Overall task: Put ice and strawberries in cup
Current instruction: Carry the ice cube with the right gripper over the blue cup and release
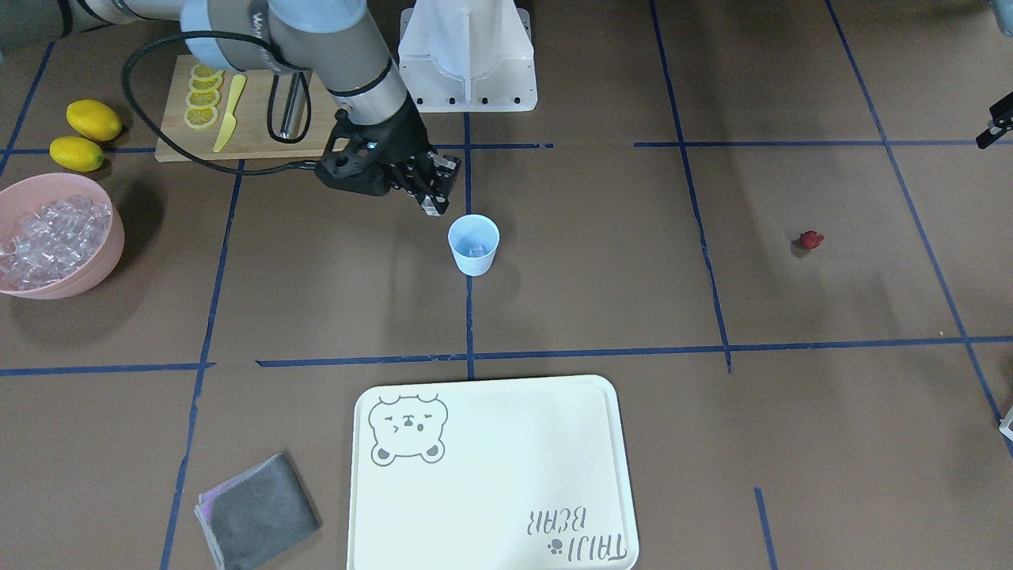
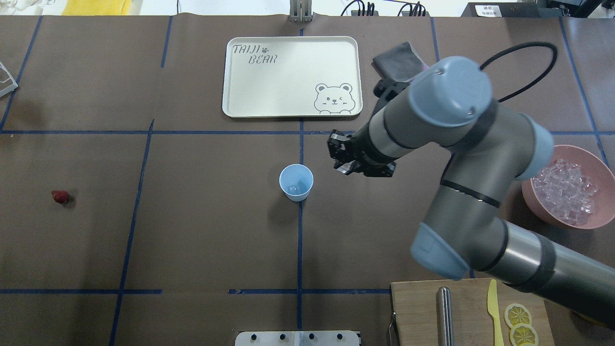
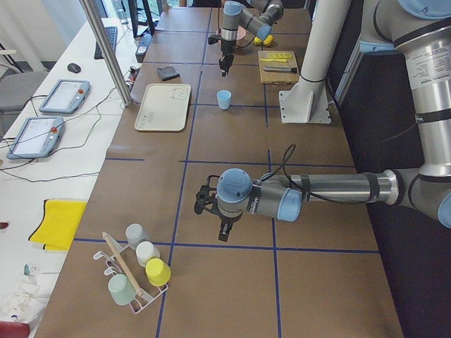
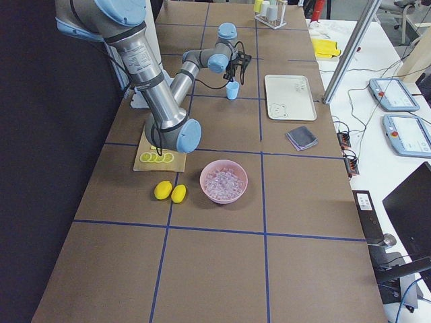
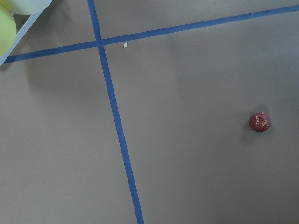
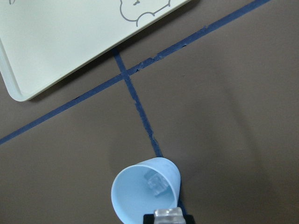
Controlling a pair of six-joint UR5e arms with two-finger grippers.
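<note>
Cup (image 2: 296, 182): one ice cube (image 6: 156, 183) inside, standing just beside the right gripper (image 1: 433, 207), which is clenched on a second ice cube (image 6: 169, 215); strawberry (image 2: 60, 196) loose, well beyond the cup, not yet loaded; left gripper (image 3: 224, 234) open and empty.

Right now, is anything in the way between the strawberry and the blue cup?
No, just bare table and blue tape lines between the strawberry and the cup. The right gripper, holding an ice cube, is on the cup's other side.
</note>
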